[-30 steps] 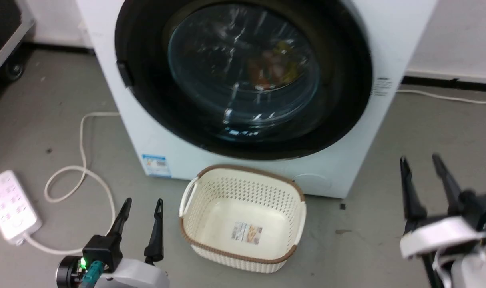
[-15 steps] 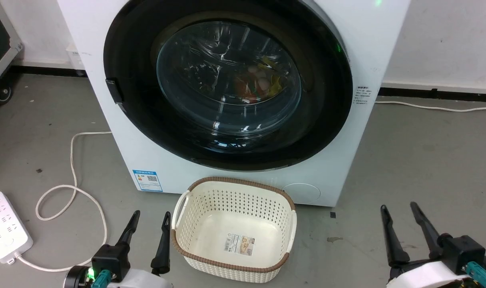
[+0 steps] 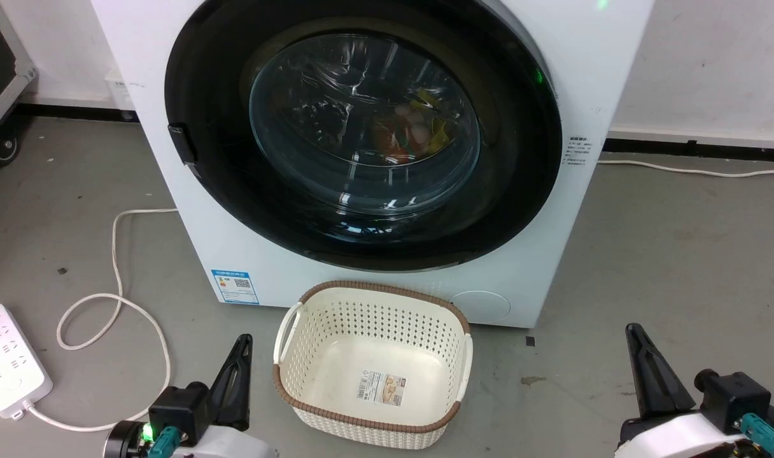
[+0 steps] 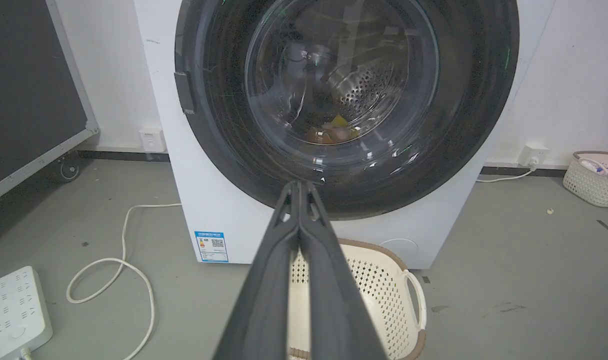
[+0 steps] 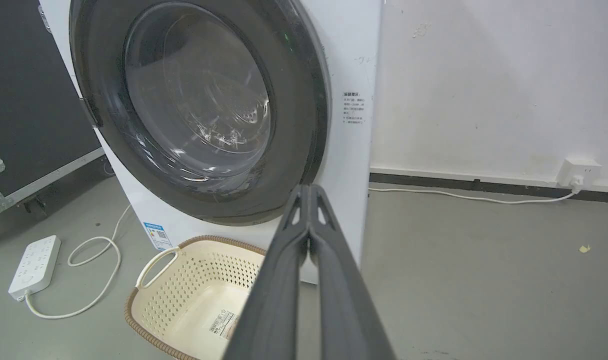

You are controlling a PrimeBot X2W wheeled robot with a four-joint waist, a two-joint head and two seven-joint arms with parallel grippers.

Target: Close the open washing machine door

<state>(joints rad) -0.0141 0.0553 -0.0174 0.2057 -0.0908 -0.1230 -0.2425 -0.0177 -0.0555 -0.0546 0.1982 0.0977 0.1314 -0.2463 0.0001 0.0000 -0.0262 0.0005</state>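
Head view: the washing machine door (image 3: 221,191) sits flush in the round front of the washing machine (image 3: 279,286), up ahead of both arms and well apart from them. The left end effector (image 3: 242,346) is low on the left and the right end effector (image 3: 635,337) low on the right, with the cream basket (image 3: 374,291) on the floor between them. In the left wrist view the fingers (image 4: 279,280) are pressed together, holding nothing and touching nothing. The right wrist view shows the same: fingers (image 5: 279,290) closed, empty. The door faces straight out at the robot, with its latch tab (image 3: 182,143) on the left edge. It's round, so there's no long axis to call.
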